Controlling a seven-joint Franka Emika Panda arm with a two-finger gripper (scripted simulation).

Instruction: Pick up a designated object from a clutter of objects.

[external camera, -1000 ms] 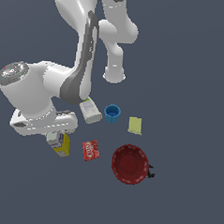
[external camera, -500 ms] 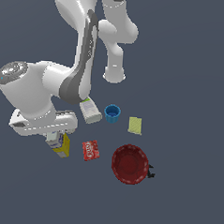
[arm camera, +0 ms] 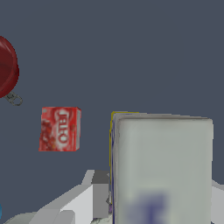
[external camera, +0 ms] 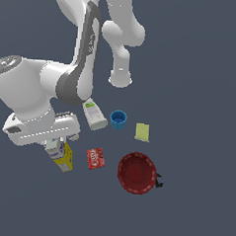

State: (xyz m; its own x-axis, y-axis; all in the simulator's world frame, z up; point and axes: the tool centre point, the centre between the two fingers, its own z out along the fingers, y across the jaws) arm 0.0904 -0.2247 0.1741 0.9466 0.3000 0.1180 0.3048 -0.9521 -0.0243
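Looming over everything in the exterior view: the white arm [external camera: 67, 82], bent low over the yellow carton [external camera: 63, 157], which serves as landmark here. Covering the carton's upper end from that camera, the hand [external camera: 55, 145]; part of the pale label panel and the yellow lower part show below it. Filling much of the wrist view, the carton's pale grey label panel [arm camera: 162, 168] with blurred bluish print, a grey finger [arm camera: 99, 192] just beside its edge. Cannot tell whether the fingers press the carton or merely straddle it, nor how wide they stand; the second finger sits at the frame's far edge, unclear.

Judging by looks: a stiff, light cardboard box with flat faces, fairly smooth, best pinched across its two narrow sides near the middle, squarely, so as not to twist out. Probably not fragile, though thin walls may dent under a hard squeeze. Resting apparently on the dark table [external camera: 202, 70], or barely above it; hard to say.

Lying well to the carton's exterior-view right: the red bowl [external camera: 136, 172]. Further off past the arm: the white bottle [external camera: 94, 114], then the blue cup [external camera: 118, 119] and pale yellow pad [external camera: 143, 132]. Nearest, just beside the carton: the small red packet [external camera: 95, 158].
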